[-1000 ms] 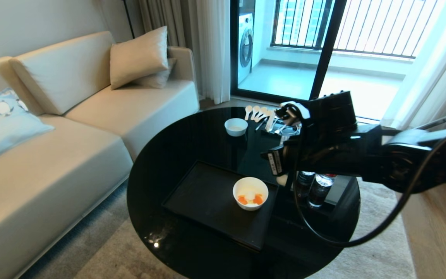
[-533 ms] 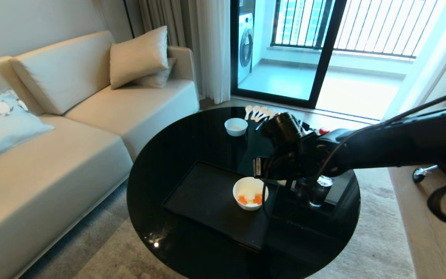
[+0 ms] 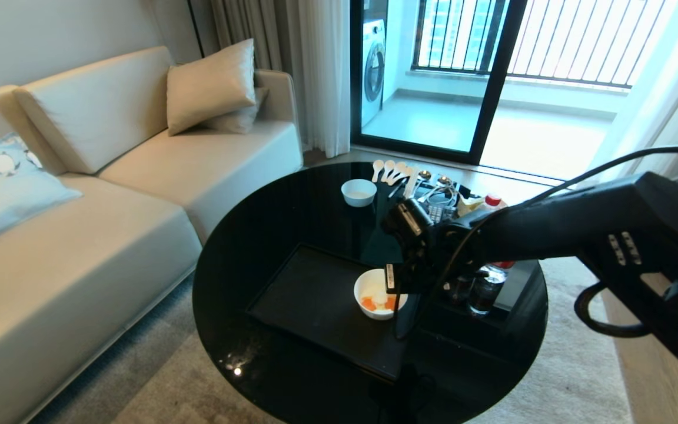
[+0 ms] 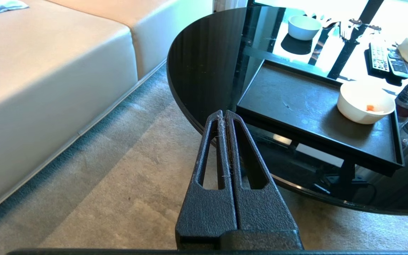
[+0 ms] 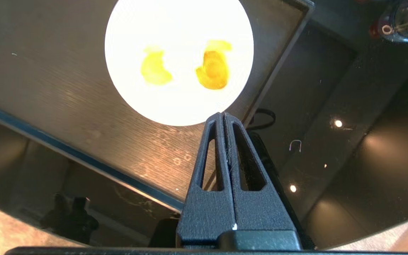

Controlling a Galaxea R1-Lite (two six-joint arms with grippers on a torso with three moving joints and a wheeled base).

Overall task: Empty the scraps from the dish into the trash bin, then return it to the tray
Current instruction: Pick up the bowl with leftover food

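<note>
1. I have the right gripper (image 5: 224, 115) above the dish (image 3: 379, 294), lower centre of the head view; fingers pressed together, holding nothing.
2. The dish sits on the tray (image 3: 315, 300), at its right end near the rim. The scraps (image 3: 376, 302) lie inside it: orange chunks with pale bits.
3. In the right wrist view the fingertips point down at the dish rim (they look just short of it; I cannot tell if they touch). My judgement: this lines up a rim pinch, so the fingers need to spread before any grasp.
4. The left gripper (image 4: 224, 115) hangs parked off the table (image 4: 204, 53) edge over the carpet (image 4: 126, 184), fingers closed and empty. It is out of the way, I judge, because one arm does this job.
5. The trash bin is not visible in any view, so I cannot place it.
6. Clutter in the upper centre of the head view: small bowl (image 3: 358, 192), spoons (image 3: 395, 171), remotes (image 3: 436, 212). Bottles (image 3: 486, 288) stand just right of the tray, close to the arm (a knock risk on lift, I judge).
7. Task progress: nothing emptied yet; the dish is full and ungrasped.
</note>
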